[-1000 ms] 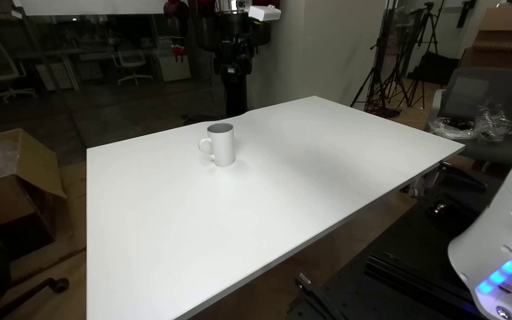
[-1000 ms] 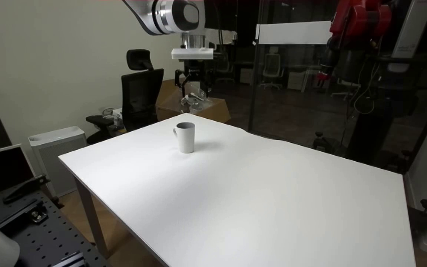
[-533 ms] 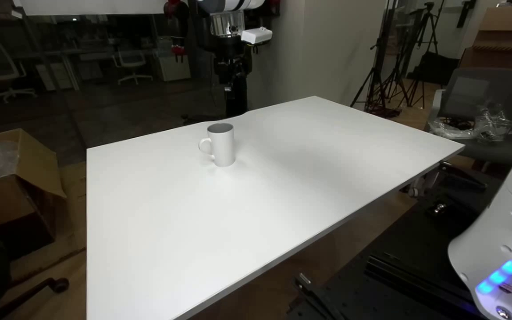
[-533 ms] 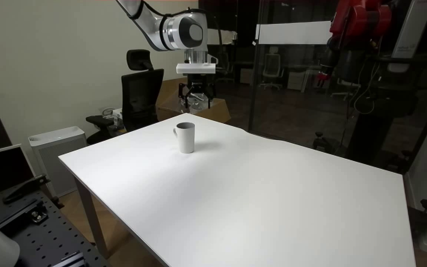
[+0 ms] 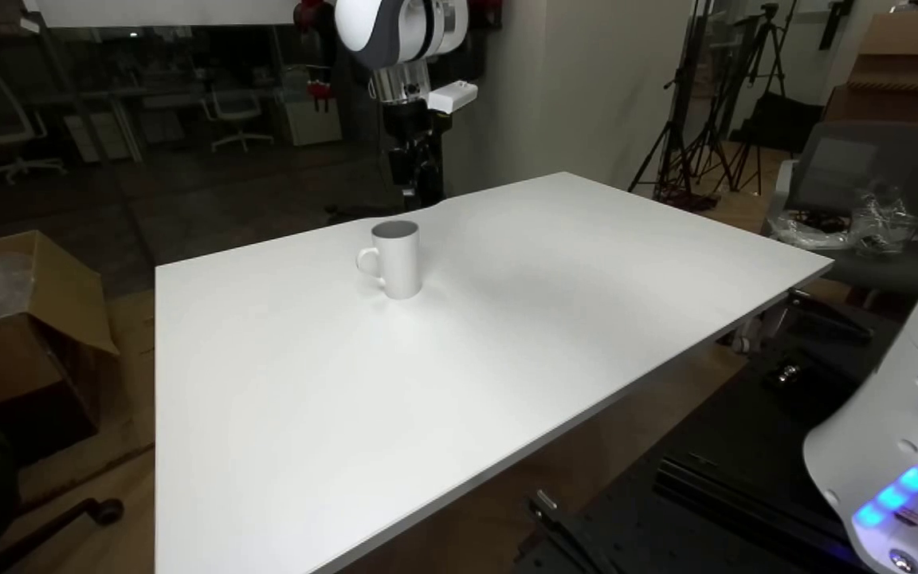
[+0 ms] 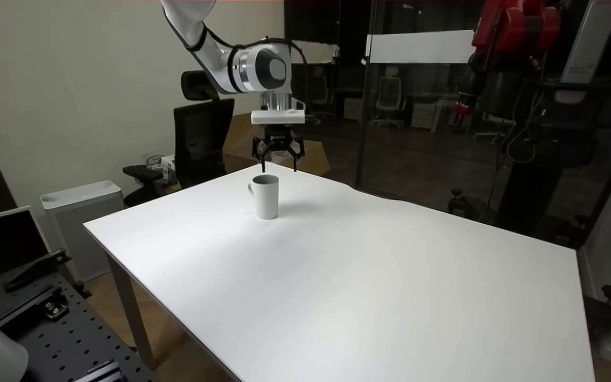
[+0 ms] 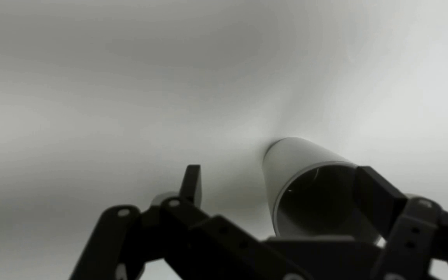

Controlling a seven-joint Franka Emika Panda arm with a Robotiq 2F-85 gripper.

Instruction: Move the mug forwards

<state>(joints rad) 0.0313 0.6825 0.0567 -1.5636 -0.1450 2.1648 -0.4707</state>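
The white mug (image 5: 399, 267) stands upright on the white table, and its loop handle shows in both exterior views, also here (image 6: 267, 199). My gripper (image 6: 279, 168) is open and empty above the mug, its fingertips pointing down. In the exterior view the fingertips are a little higher than the rim and shifted to one side. In the wrist view the mug (image 7: 286, 167) is seen from above, its dark inside facing me. It sits nearer the right finger, which overlaps its rim; the left finger is well apart. The handle is hidden in the wrist view.
The white table (image 5: 507, 359) has a far edge with a shallow curved cutout. An open cardboard box (image 5: 60, 303) stands on the floor beside it. A black office chair (image 6: 202, 138) stands behind the table. A red robot arm (image 6: 517, 32) is farther back.
My gripper has come down steadily toward the mug, from well above the table to just over the rim's height. The fingers stay open. The mug has not moved.
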